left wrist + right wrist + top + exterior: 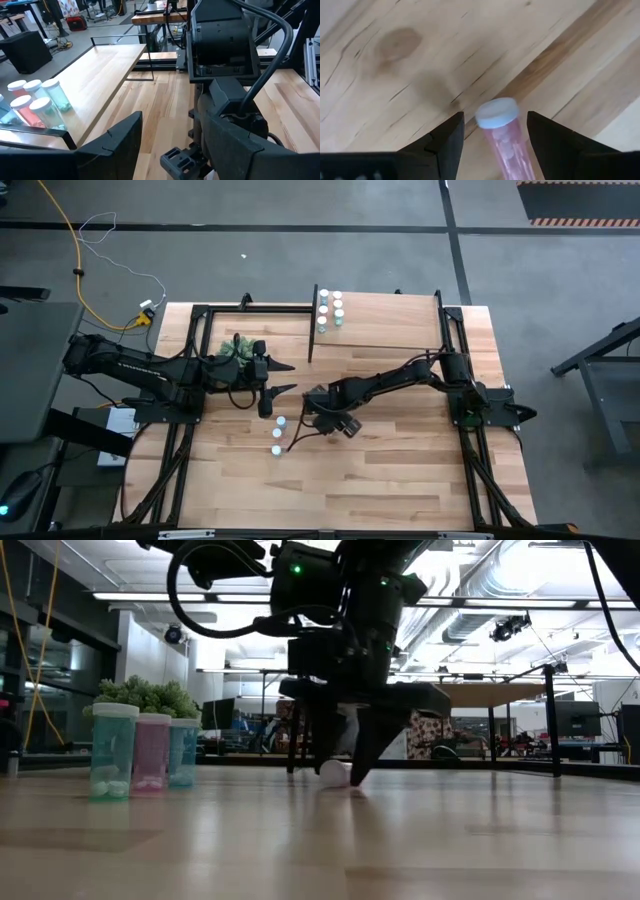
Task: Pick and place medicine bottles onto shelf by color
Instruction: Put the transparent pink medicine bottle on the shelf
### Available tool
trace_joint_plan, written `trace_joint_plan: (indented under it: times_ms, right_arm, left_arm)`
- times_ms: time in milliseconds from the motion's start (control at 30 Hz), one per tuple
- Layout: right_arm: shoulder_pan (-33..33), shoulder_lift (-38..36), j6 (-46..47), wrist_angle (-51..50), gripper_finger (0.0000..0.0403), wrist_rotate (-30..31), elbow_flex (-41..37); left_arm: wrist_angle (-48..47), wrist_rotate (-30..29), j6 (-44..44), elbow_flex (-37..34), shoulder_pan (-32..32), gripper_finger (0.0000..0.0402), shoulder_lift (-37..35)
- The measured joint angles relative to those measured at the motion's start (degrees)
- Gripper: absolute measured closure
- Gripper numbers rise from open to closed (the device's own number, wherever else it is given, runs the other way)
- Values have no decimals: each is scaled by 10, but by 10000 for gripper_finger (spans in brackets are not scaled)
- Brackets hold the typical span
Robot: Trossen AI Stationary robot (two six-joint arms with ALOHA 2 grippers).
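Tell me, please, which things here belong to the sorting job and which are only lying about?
Job:
- pink bottle, between the open fingers of the right gripper
- loose bottles beside it
- shelved bottles
- shelf
- left gripper, waiting open

Lying about:
- green plant
- yellow cable

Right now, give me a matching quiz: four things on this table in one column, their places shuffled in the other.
1 pink bottle
2 plant
3 shelf
4 left gripper

A far edge of the table, carrying bottles
B between the right gripper's open fingers
C open, over mid-table
D beside the left arm

Pairs: 1-B, 2-D, 3-A, 4-C
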Motion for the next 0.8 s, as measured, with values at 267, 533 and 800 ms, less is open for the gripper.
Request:
trace_joint_plan:
  times_ms: [267,533,800]
  right_arm:
    - [2,0,-23,-3,202,-5,0]
    - [3,0,-23,2,256,-8,0]
    - [3,0,-23,10,297,-7,0]
  left_arm:
    - [-2,0,0,0,0,202,0]
    - [-2,0,0,0,0,202,0]
    - [-2,0,0,0,0,202,0]
